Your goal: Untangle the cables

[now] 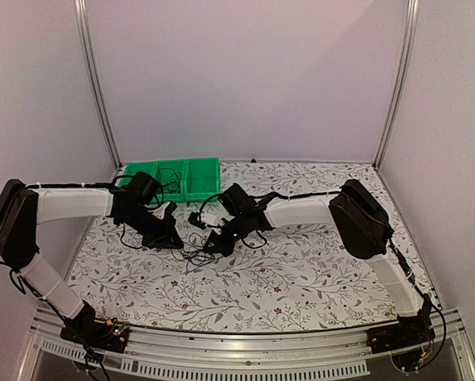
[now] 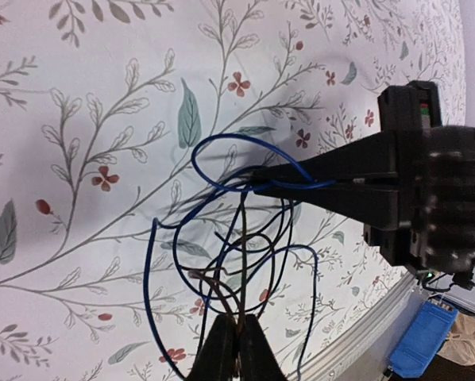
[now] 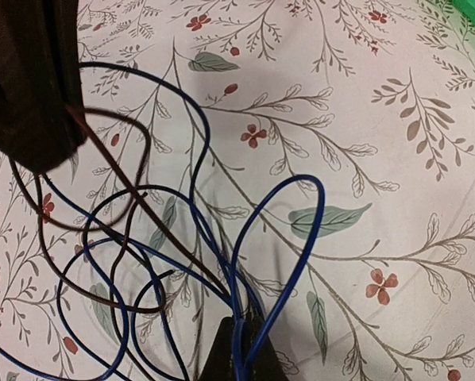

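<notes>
Fingers low over the counter [image 1: 301,286] from above, left fingers [image 1: 172,240] and right fingers [image 1: 215,246] either side of the cables [image 1: 194,255] near the green bin [image 1: 174,178]; left wrist: left fingers [image 2: 236,333] clamped shut on several strands of cables [image 2: 222,262], right fingers [image 2: 269,182] pinching a blue loop; right wrist: right fingers [image 3: 237,357] closed on blue strands of cables [image 3: 182,238].

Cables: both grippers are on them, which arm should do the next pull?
Left, probably. The right gripper is shut on a blue loop of the cables, held still at the table as anchor. The left gripper pinches the brown and dark strands where they converge, so it is better as the puller.
</notes>
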You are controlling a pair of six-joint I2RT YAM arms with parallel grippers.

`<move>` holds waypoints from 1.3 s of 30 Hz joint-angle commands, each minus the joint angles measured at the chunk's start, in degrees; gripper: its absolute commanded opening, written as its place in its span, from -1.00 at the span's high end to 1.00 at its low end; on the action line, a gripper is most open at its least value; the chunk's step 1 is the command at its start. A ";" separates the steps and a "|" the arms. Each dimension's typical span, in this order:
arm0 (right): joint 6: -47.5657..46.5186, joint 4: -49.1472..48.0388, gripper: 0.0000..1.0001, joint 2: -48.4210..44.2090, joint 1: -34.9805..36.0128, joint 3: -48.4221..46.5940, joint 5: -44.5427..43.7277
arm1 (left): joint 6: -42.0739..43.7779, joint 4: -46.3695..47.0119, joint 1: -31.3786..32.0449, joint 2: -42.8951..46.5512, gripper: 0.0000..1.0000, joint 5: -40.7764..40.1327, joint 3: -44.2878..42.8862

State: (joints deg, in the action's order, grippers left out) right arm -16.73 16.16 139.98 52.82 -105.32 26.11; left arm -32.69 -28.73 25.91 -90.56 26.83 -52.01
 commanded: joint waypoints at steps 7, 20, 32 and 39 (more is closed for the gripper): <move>-0.12 4.74 1.00 0.29 -0.92 4.58 -5.48 | 12.13 -21.94 -9.63 12.49 0.98 -11.99 -18.59; 0.03 5.19 1.00 0.38 -1.74 5.65 -4.96 | 14.52 -13.73 -9.94 21.17 1.00 -22.81 -46.36; 0.47 4.59 1.00 0.24 -1.84 6.07 -5.28 | -1.73 -1.65 -0.68 26.07 0.27 -9.58 -1.63; 0.65 4.56 1.00 0.20 -1.82 6.26 -5.06 | -4.31 1.49 2.38 17.59 0.11 -3.43 6.29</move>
State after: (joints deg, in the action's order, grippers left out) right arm -16.45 13.04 138.58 52.31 -101.91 25.56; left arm -34.09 -32.95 27.18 -69.21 19.35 -46.39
